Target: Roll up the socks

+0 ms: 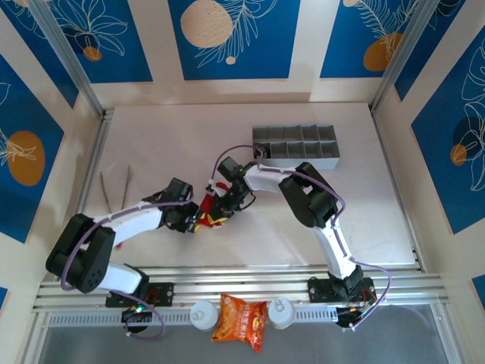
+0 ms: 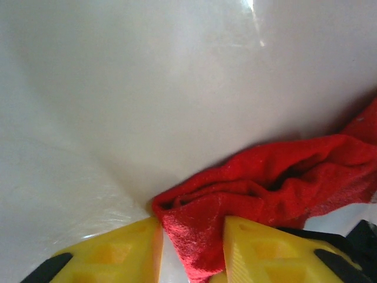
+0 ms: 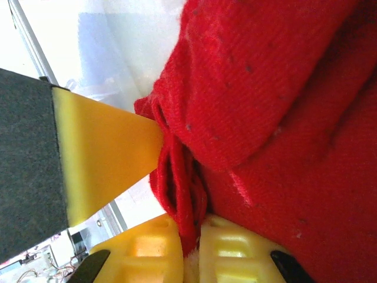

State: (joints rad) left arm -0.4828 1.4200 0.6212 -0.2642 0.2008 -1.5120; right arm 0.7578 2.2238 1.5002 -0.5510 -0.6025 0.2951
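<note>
A red sock (image 1: pixel 213 205) lies bunched in the middle of the white table, between my two grippers. My left gripper (image 1: pixel 198 218) comes at it from the left. In the left wrist view its yellow fingers (image 2: pixel 191 229) stand on either side of a folded end of the red sock (image 2: pixel 277 171), part open around it. My right gripper (image 1: pixel 226 201) meets the sock from the right. In the right wrist view it (image 3: pixel 189 227) is shut on a thin fold of the red sock (image 3: pixel 283 118). A yellow finger (image 3: pixel 100 159) of the left gripper touches the same bundle there.
A grey compartment box (image 1: pixel 297 148) stands at the back right of the table. Two thin sticks (image 1: pixel 115 189) lie at the left. An orange snack bag (image 1: pixel 240 320) rests on the front rail between two white round caps (image 1: pixel 204 315).
</note>
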